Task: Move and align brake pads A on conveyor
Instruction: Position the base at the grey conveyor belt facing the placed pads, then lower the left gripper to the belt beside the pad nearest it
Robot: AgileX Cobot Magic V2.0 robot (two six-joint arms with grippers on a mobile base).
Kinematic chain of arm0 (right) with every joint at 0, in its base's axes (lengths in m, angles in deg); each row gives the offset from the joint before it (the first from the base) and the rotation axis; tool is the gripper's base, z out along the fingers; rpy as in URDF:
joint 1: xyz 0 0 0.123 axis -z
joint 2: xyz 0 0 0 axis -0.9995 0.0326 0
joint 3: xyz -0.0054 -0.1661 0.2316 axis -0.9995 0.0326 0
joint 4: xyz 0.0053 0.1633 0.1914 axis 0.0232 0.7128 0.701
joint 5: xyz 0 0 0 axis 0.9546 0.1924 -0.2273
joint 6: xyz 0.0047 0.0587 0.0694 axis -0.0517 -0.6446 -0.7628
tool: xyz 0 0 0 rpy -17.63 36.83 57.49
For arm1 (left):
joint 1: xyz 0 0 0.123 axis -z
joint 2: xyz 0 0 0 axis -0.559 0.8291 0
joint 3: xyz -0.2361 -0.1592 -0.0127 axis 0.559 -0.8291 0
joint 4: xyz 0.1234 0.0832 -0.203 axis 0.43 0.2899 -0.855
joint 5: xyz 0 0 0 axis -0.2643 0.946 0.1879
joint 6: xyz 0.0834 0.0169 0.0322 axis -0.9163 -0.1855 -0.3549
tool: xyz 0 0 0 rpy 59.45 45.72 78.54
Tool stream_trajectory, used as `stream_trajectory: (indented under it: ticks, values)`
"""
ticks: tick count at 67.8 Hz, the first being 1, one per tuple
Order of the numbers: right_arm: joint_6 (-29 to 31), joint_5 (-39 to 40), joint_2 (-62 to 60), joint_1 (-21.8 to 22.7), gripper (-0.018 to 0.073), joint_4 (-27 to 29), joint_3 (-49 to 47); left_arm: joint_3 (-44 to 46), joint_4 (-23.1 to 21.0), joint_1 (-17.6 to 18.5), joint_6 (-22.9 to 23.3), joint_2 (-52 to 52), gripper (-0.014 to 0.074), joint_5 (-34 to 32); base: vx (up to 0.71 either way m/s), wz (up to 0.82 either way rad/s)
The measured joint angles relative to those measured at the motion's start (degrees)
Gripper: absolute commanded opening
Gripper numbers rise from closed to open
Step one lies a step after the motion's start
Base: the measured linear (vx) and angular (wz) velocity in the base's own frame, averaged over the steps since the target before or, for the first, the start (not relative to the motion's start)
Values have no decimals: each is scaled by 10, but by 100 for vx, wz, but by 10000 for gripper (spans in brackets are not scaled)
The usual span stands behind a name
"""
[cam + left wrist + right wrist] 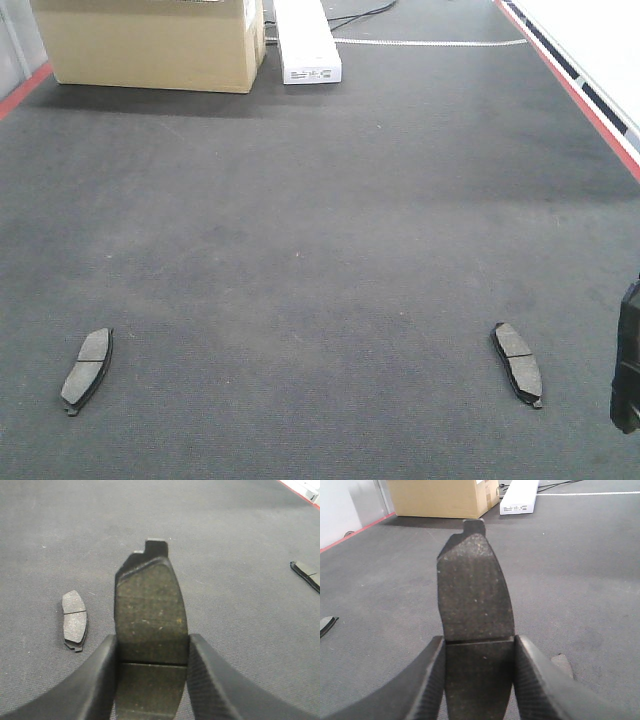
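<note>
- Two brake pads are laid on the conveyor (pixel 320 250), a left pad (pixel 87 371) and a right pad (pixel 517 363), well apart, probably waiting to be lined up.
- A third pad (pixel 150 630) is clamped between the left gripper (pixel 152 680) fingers, held lengthwise above the belt.
- A fourth pad (pixel 476 615) is pinched likewise by the right gripper (pixel 479 680), pointed towards the cardboard box (pixel 442 497).
- Both wrists are held well above the belt and nearly level, presumably for flat placement.

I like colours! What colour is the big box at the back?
The cardboard box is light tan-brown, seen best in the exterior front-facing view, on the conveyor.
</note>
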Motion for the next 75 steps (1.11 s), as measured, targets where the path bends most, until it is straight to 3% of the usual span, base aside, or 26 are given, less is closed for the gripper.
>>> stream_trajectory:
  ticks: [38,45,56,75]
  values:
    - [0,0,0,0,-4,0,0,0,0,0,0,0,-6,-8,0,0]
    - [0,0,0,0,-4,0,0,1,0,0,22,21,-3,-26,0,0]
    - [0,0,0,0,-4,0,0,34,0,0,49,141,1,-29,0,0]
    - [0,0,0,0,-4,0,0,131,-27,0,27,415,8,-58,0,0]
